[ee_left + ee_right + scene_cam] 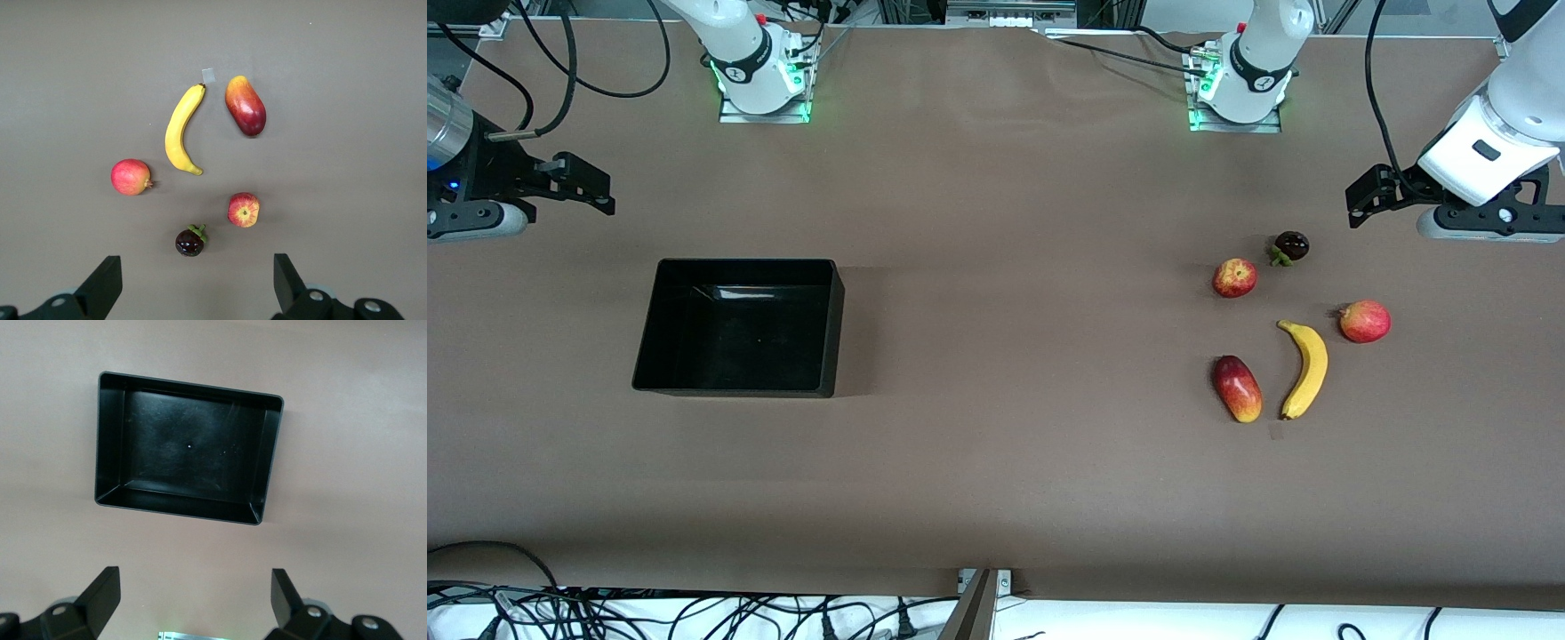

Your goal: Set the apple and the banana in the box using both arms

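Front view is showing both arms waiting high at the table's ends. My left gripper [1356, 206] is hanging with its jaws wide apart and empty over bare table near the fruit cluster at the left arm's end; my right gripper [600, 191] is doing the same near the box [660, 293], at the right arm's end.

I am judging the apple [1234, 277] the first pick. It is sitting close to the dark mangosteen [1290, 246], so I am planning a straight descent with fingers clear of that neighbour. The banana [1305, 367] is lying nearer the front camera, between an oblong red fruit [1237, 388] and a round red one [1365, 321]; a grip across its middle looks safest.

The box is appearing empty, though its glossy floor is reflecting light.
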`<state>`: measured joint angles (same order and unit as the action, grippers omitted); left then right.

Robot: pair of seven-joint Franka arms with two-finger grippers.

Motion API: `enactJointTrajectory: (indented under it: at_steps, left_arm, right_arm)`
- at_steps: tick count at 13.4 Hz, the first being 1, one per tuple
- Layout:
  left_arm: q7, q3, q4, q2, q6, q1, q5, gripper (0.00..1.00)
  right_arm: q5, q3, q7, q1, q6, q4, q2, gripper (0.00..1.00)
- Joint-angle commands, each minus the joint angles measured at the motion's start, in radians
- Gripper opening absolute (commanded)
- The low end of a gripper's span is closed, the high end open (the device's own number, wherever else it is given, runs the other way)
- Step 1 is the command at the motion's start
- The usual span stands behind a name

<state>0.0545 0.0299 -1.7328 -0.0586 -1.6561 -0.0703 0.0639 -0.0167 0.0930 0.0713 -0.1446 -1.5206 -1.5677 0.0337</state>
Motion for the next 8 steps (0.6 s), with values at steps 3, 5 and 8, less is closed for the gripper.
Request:
enactJointTrajectory:
  at_steps: [3, 5, 8]
  left_arm:
    - [0.008, 0.004, 0.032, 0.013, 0.025, -0.005, -0.001, 1.0]
    - [0.008, 0.007, 0.036, 0.016, 0.027, -0.005, -0.001, 1.0]
    - [0.011, 0.007, 0.036, 0.017, 0.038, -0.003, -0.003, 1.0]
  right_arm:
    - [-0.054, -0.012, 0.015, 0.016, -0.039, -0.014, 0.038, 1.0]
    - [-0.074, 0.008, 0.015, 0.017, -0.12, -0.063, 0.066, 1.0]
    - [-0.074, 0.062, 0.015, 0.017, -0.237, -0.092, 0.167, 1.0]
